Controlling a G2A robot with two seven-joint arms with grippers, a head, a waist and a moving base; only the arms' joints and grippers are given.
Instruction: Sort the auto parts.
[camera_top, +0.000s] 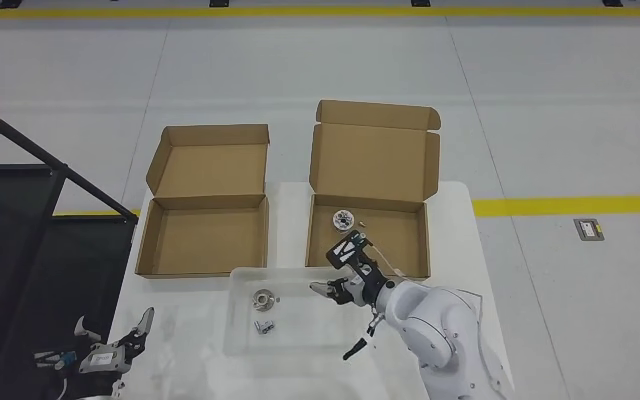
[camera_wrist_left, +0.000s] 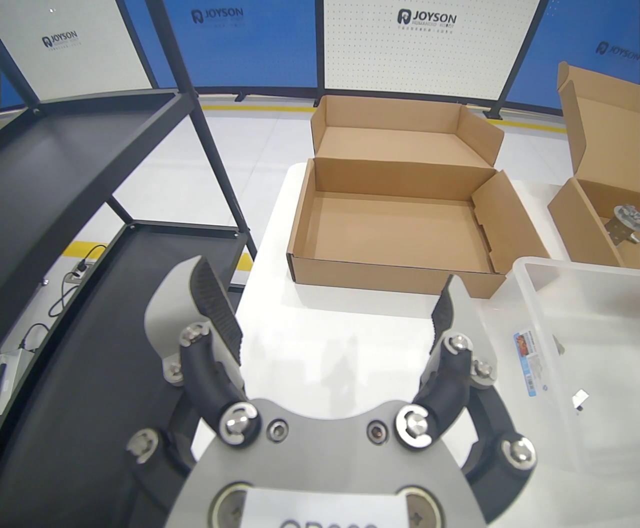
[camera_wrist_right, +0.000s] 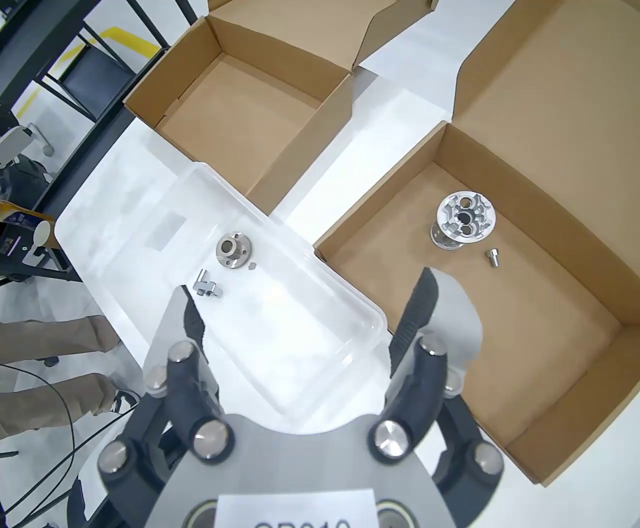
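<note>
Your left gripper (camera_top: 113, 325) is held well up at the table's (camera_top: 450, 210) front left corner, beside the black rack (camera_top: 60, 260). It points toward the left box, with its fingers spread wide and nothing between them.

You have two open cardboard boxes side by side at the back. The left box (camera_top: 203, 240) holds no parts.

In front of the boxes lies one clear plastic tray (camera_top: 300, 335). It holds two parts: a round flanged hub (camera_wrist_right: 231, 250) and, near it, a small clip (camera_wrist_right: 206, 289). A tiny chip (camera_wrist_right: 252, 266) lies just beside the hub. A sticker (camera_wrist_left: 530, 360) sits on the tray's wall, its print too small to read.

Your right gripper (camera_top: 330, 270) hangs over the tray's right end, near the right box's front wall. Its fingers are released and it carries nothing.

The right box (camera_top: 400, 250) holds two parts in its back left corner: one round metal disc (camera_wrist_right: 464, 222) and one small bolt (camera_wrist_right: 493, 257) just beside it.
</note>
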